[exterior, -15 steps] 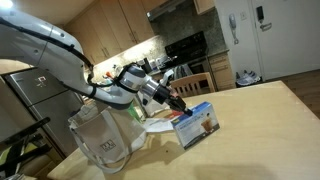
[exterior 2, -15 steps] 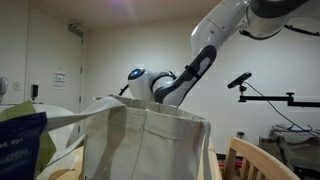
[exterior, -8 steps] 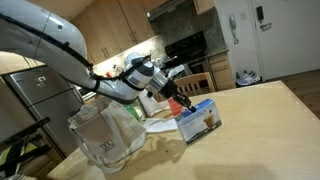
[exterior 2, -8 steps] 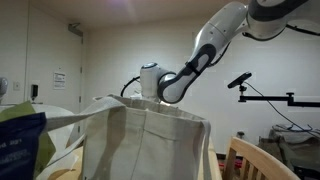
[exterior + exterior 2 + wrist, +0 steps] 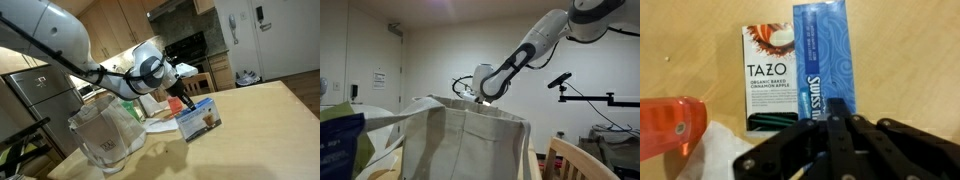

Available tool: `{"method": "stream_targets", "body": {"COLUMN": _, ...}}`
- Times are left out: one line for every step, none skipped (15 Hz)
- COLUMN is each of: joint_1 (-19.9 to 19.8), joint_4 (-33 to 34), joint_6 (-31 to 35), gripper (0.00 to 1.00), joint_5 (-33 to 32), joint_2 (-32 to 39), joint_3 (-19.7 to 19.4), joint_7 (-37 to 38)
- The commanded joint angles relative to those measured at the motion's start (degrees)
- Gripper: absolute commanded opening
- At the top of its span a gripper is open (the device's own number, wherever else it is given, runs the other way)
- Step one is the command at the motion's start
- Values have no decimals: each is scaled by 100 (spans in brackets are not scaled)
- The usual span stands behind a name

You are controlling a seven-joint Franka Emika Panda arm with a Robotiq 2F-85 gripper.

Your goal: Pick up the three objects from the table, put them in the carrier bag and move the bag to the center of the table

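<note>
A home kitchen: wooden cabinets (image 5: 112,28), a black stove (image 5: 190,48) under its hood (image 5: 172,10) and a steel refrigerator (image 5: 45,95) stand behind the table (image 5: 265,125).

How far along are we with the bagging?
Done: nothing that I can confirm; the carrier bag does not show its contents. In hand: the gripper is shut but empty by the blue carton, not yet over the bag. Left: bag it, then the Tazo box lying on the table, the third item, and shift the bag, now near the table's edge, to the centre.
</note>
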Motion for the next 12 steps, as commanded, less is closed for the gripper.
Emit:
{"method": "stream_targets", "body": {"joint_1": -489, "joint_4": -245, "joint_6": 250, "gripper": 0, "joint_5": 964, "joint_2": 194, "joint_3": 611, "joint_7": -836}}
{"method": "stream_targets", "body": {"joint_1": -566, "joint_4": -231, "joint_6": 206, "gripper": 0, "joint_5": 1183, "joint_2": 219, "joint_3": 707, "joint_7": -1021}}
{"method": "stream_targets", "body": {"joint_1": -628, "joint_4": -232, "joint_6": 169, "gripper": 0, "joint_5": 1376, "joint_2": 223, "joint_3": 780, "joint_7": -1189}}
{"method": "stream_targets", "body": {"joint_1": -657, "joint_4": -235, "joint_6": 136, "gripper": 0, "joint_5": 1533, "joint_2": 219, "joint_3": 816, "joint_7": -1311}}
{"method": "stream_targets", "body": {"joint_1": -656, "joint_4": -232, "joint_6": 110, "gripper": 0, "joint_5": 1646, "joint_2": 203, "joint_3": 820, "joint_7": -1410}}
{"method": "stream_targets", "body": {"joint_1": -635, "joint_4": -225, "joint_6": 73, "gripper": 0, "joint_5": 1725, "joint_2": 184, "joint_3": 797, "joint_7": -1477}}
{"method": "stream_targets", "body": {"joint_1": -536, "joint_4": -226, "joint_6": 24, "gripper": 0, "joint_5": 1728, "joint_2": 123, "joint_3": 681, "joint_7": -1474}}
{"method": "stream_targets", "body": {"joint_1": -411, "joint_4": -231, "joint_6": -50, "gripper": 0, "joint_5": 1654, "joint_2": 48, "joint_3": 531, "joint_7": -1384}}
{"method": "stream_targets", "body": {"joint_1": -233, "joint_4": -256, "joint_6": -93, "gripper": 0, "joint_5": 1515, "joint_2": -68, "joint_3": 318, "joint_7": -1232}}
{"method": "stream_targets", "body": {"joint_1": -21, "joint_4": -301, "joint_6": -124, "gripper": 0, "joint_5": 1341, "joint_2": -214, "joint_3": 57, "joint_7": -1085}}
{"method": "stream_targets", "body": {"joint_1": 205, "joint_4": -352, "joint_6": -169, "gripper": 0, "joint_5": 1153, "joint_2": -371, "joint_3": -211, "joint_7": -933}}
{"method": "stream_targets", "body": {"joint_1": 501, "joint_4": -412, "joint_6": -246, "gripper": 0, "joint_5": 900, "joint_2": -554, "joint_3": -556, "joint_7": -713}}
